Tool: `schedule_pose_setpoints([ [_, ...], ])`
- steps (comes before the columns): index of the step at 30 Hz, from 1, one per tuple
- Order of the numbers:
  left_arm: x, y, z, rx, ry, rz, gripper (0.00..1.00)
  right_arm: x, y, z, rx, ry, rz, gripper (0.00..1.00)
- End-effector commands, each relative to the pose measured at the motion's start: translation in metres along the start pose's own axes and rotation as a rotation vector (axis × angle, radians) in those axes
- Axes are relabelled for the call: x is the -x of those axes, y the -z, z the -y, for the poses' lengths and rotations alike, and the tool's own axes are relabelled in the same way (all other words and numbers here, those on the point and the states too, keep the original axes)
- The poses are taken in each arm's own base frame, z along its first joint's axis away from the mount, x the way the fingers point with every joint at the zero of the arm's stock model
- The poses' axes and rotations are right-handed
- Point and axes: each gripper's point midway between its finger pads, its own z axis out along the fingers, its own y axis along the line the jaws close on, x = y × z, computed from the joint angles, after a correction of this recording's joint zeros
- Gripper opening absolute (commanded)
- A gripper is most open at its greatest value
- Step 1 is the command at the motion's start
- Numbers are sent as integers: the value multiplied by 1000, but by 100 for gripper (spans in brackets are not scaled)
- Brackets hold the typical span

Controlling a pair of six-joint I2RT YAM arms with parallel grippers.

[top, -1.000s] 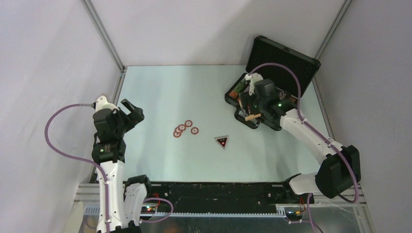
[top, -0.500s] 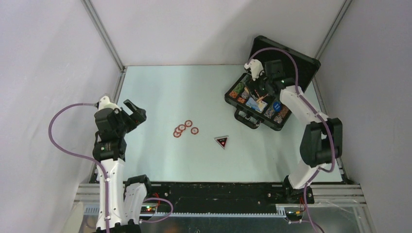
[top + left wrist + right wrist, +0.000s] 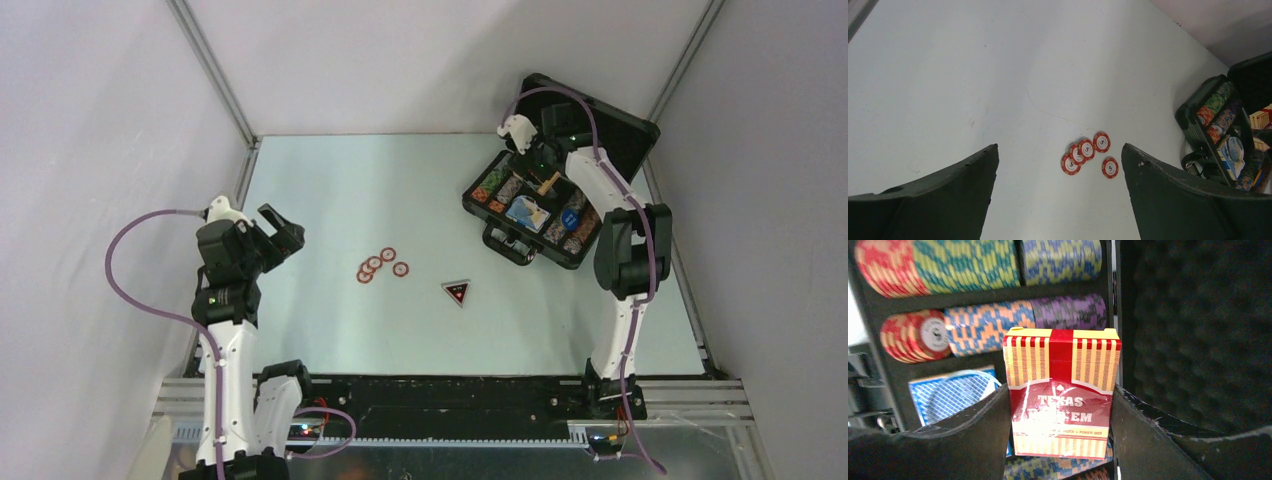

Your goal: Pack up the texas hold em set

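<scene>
The right gripper (image 3: 1060, 405) holds the red-white card box (image 3: 1062, 370) upright. Its fingers are partly open and pressed against the box's two narrow sides. It hangs above the open black case (image 3: 472, 204) at the far right of the table (image 3: 340, 180).

The box sits over the multicoloured chip rows (image 3: 983, 265), just beside a blue patterned pack (image 3: 948, 395), apparently ready to be lowered into a card slot. The foam-lined lid (image 3: 1198, 315) stands open behind, leaving the tray reachable.

At the left, the left gripper (image 3: 1059, 150) hovers with fingers spread wide, holding nothing. It points toward five small red-white round chips (image 3: 1086, 149) lying loose mid-table, likely its next pickup. The black triangular marker (image 3: 457, 292) lies just right of them, not yet packed.
</scene>
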Motion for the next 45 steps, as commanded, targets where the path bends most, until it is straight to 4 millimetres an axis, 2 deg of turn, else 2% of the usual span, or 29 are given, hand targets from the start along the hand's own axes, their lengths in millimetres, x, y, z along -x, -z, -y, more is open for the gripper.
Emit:
schedule_pose_setpoints([
  [1,7,-1,7,-34,1,21,97,-1,11,35,-63,26,8,54],
  [6,6,-2,7,-36,3,17,97,-19,10,46,-65,-5,13,55],
  [22,3,-4,9,-48,3,0,97,-43,-13,40,-12,7,-47,57],
  [37,3,-4,10,-54,3,-4,97,-60,-32,36,9,8,-91,58],
  [45,2,-4,10,-57,4,-5,97,-61,-41,35,15,11,-86,59],
])
